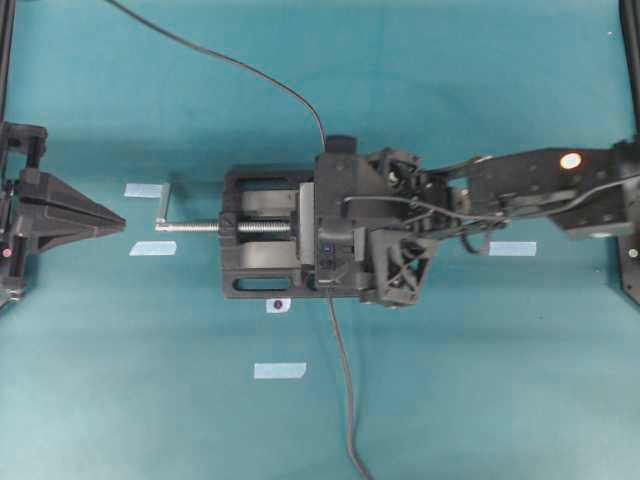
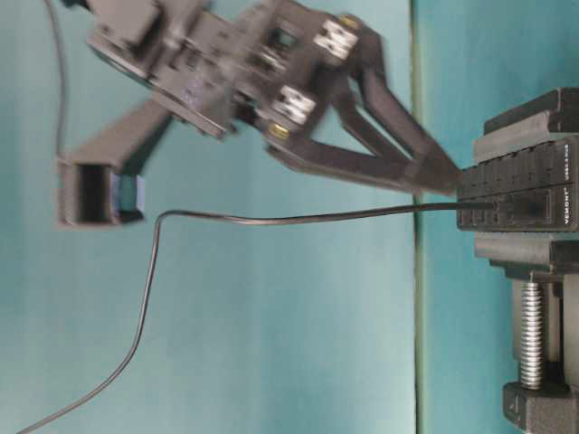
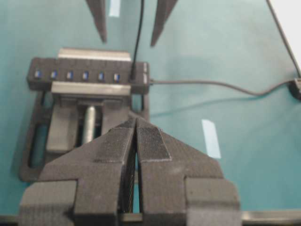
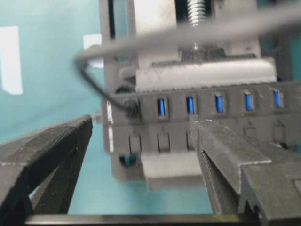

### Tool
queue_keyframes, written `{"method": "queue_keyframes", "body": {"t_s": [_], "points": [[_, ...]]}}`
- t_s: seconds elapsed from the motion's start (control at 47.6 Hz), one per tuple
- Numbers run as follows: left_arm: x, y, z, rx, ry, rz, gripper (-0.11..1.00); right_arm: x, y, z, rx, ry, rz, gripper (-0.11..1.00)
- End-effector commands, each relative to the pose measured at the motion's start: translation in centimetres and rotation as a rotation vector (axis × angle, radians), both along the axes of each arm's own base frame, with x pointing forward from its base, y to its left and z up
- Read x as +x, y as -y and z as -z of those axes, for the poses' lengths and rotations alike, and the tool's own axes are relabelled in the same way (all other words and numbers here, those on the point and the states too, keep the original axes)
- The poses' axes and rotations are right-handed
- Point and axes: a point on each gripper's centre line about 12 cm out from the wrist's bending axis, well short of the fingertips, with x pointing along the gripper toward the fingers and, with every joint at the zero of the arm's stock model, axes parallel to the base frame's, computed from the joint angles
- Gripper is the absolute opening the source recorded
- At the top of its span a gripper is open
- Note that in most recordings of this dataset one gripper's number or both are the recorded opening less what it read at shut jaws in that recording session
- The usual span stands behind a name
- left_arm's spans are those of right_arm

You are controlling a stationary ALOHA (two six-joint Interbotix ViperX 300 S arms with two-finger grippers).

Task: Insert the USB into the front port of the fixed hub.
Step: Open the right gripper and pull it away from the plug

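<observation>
Plainly, the right gripper [image 4: 141, 155] stands wide open, gripping nothing: in the right wrist view its two dark fingers spread to either side of the fixed hub [image 4: 197, 122], one finger [image 4: 51, 155] off the hub's end and the other [image 4: 225, 160] in front of the button row. From table level the same gripper [image 2: 448, 176] comes in tilted, its fingertips just beside the hub's end face, the arm behind it blurred. Overhead, the right arm [image 1: 530, 190] reaches from the right edge across to the vise [image 1: 260, 235], and its wrist covers the hub there.

The left gripper [image 3: 136, 127] is closed, its ribbed pads pressed together with nothing between them; overhead it sits well apart at the left edge [image 1: 115, 220], pointing at the vise's silver screw [image 1: 200, 227].

White lettering runs along the hub's edge in the table-level view [image 2: 568, 194]; it reads roughly "VEMONT", with smaller print beside it too small to read.

The USB [image 4: 131, 107] is a small black plug seated in the end port of the hub, next to the row of blue ports. Its thin dark cable [image 2: 271, 220] leads away from the hub and curves down over the teal table [image 1: 450, 400]. In the left wrist view the plug [image 3: 133, 73] stands in the port at the hub's right end, beside the hub's own cord [image 3: 211, 84].
</observation>
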Motion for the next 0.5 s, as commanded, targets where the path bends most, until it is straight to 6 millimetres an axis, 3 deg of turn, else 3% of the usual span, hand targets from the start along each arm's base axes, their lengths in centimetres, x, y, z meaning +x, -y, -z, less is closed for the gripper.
{"method": "queue_keyframes", "body": {"t_s": [0.0,0.273,0.483], "points": [[0.1,0.2,-0.6,0.000,0.022,0.011,0.00,-0.7,0.3,-2.4,0.003,0.057,0.012,0.84],[-0.3,0.4,-0.4,-0.004,0.029,0.021,0.00,-3.7,0.5,-4.6,0.007,0.158,0.021,0.84],[-0.3,0.4,-0.2,-0.004,0.026,0.021,0.00,-6.4,0.5,-4.4,0.009,0.228,0.022,0.84]]}}
